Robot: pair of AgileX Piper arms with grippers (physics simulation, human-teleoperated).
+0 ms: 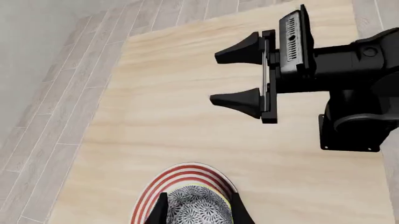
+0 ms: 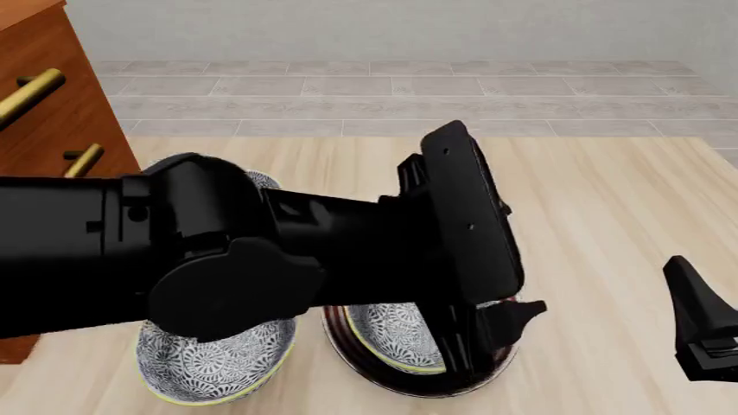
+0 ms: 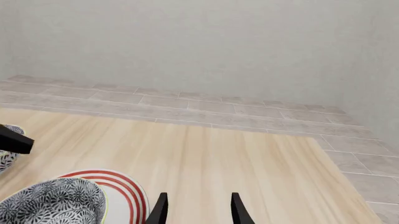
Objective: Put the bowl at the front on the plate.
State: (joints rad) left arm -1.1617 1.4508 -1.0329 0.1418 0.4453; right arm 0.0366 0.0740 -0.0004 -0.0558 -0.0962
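The bowl (image 2: pixel 398 333), patterned grey-blue and white with a yellow-green rim, sits on the red-ringed plate (image 2: pixel 398 386) near the table's front edge. My left gripper (image 2: pixel 490 337) hovers over its right side with the fingers spread wide, and the big left arm shades it. In the left wrist view the bowl (image 1: pixel 196 205) and plate (image 1: pixel 181 175) lie at the bottom centre, not between the gripper (image 1: pixel 198 214) fingers. My right gripper (image 2: pixel 701 333) stands open at the far right, apart from everything. The right wrist view shows bowl (image 3: pixel 53 203), plate (image 3: pixel 124 186) and right gripper (image 3: pixel 197 210).
A second patterned bowl (image 2: pixel 213 367) stands just left of the plate, and a third (image 2: pixel 263 181) peeks out behind the left arm. A wooden drawer cabinet (image 2: pixel 58 112) fills the left edge. The right gripper (image 1: pixel 237 77) also crosses the left wrist view.
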